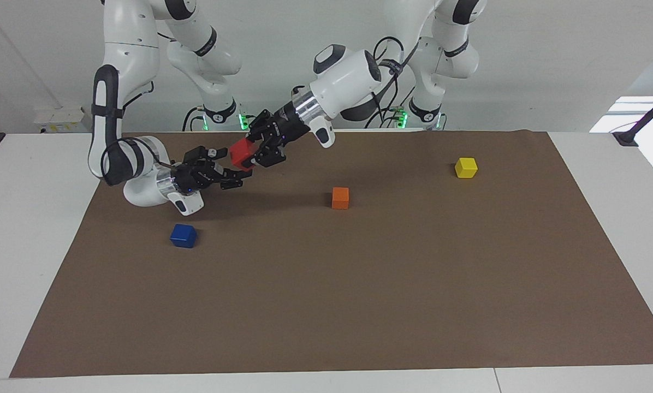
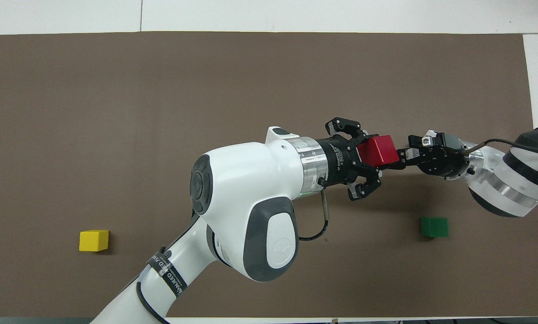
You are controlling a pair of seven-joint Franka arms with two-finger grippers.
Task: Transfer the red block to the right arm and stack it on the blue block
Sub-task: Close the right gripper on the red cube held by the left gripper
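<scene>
The red block (image 1: 242, 153) (image 2: 378, 150) hangs above the mat, with my left gripper (image 1: 251, 155) (image 2: 370, 152) shut on it. My right gripper (image 1: 236, 167) (image 2: 402, 154) comes at it from the right arm's end of the table, open, its fingertips reaching the block's free end. Whether they touch it I cannot tell. The blue block (image 1: 183, 236) sits on the mat under the right wrist, farther from the robots than the green block. In the overhead view the right gripper covers it.
A green block (image 2: 434, 227) lies on the brown mat (image 1: 359, 305) near the right arm's base. An orange block (image 1: 340, 197) sits mid-table. A yellow block (image 1: 465, 167) (image 2: 93, 240) lies toward the left arm's end.
</scene>
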